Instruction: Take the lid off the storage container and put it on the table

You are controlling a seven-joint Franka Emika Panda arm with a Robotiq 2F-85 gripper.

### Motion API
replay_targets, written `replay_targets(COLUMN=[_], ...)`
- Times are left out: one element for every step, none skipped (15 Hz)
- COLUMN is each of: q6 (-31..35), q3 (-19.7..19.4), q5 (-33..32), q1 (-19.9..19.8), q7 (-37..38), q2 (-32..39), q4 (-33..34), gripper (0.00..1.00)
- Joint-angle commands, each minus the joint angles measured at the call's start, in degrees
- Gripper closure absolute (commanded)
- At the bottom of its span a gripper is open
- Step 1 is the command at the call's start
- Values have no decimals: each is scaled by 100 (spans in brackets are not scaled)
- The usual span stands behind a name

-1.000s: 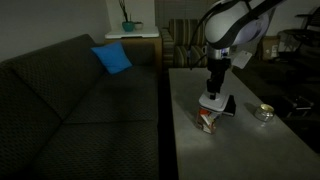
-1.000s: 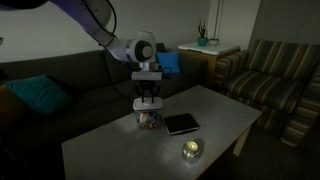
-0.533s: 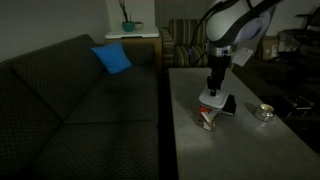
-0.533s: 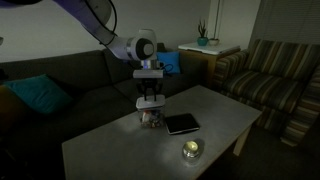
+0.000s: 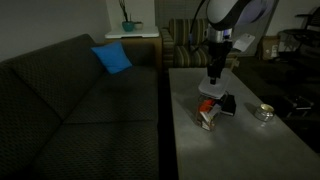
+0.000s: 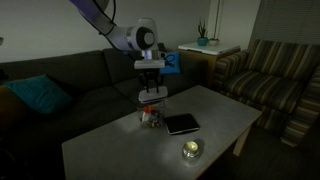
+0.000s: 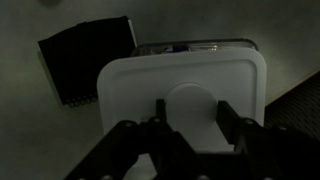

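My gripper (image 5: 213, 84) is shut on the white rounded-square lid (image 5: 211, 93) and holds it in the air just above the storage container (image 5: 208, 118). The container stands open on the pale grey table (image 5: 240, 150), with red-orange and white things inside. In the other exterior view the gripper (image 6: 151, 89) holds the lid (image 6: 152, 96) above the container (image 6: 152, 118). In the wrist view the lid (image 7: 185, 80) fills the middle. My fingers (image 7: 190, 120) clamp its raised round centre. A strip of the container (image 7: 190, 47) shows past the lid's far edge.
A dark flat rectangular slab (image 5: 226, 105) lies on the table beside the container and also shows in the wrist view (image 7: 88, 60). A small round shiny dish (image 5: 264, 113) sits further along. A dark sofa (image 5: 80, 100) runs along one table edge; a striped armchair (image 6: 275, 85) stands beyond.
My gripper has risen with the lid in it. The lid was down on the container and now hangs clear above it. The container stayed in place.
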Motion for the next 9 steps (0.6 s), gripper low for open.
replay_targets(q6=[40,13,-9,-54,-48,-48,0,75,126], q3=[-60,-40,-33,-9,9,30,39,50,36], q5=[-98,-82,-73,-51,-33,-7,14,41,45], q1=[45,36,28,5,-14,-51,-84,-131,-155], q7=[-43,-63,-71,-102,-119,-148,-150,-150,-129], q2=[-584,-674,-761,-872,-974,-1123,-1261,-1386,-1479], q4=[-721,-836,-952,-1120,-1296,-1560,-1834,-2122,-2359], gripper=[72,72,72,72,72,72,72,72,72])
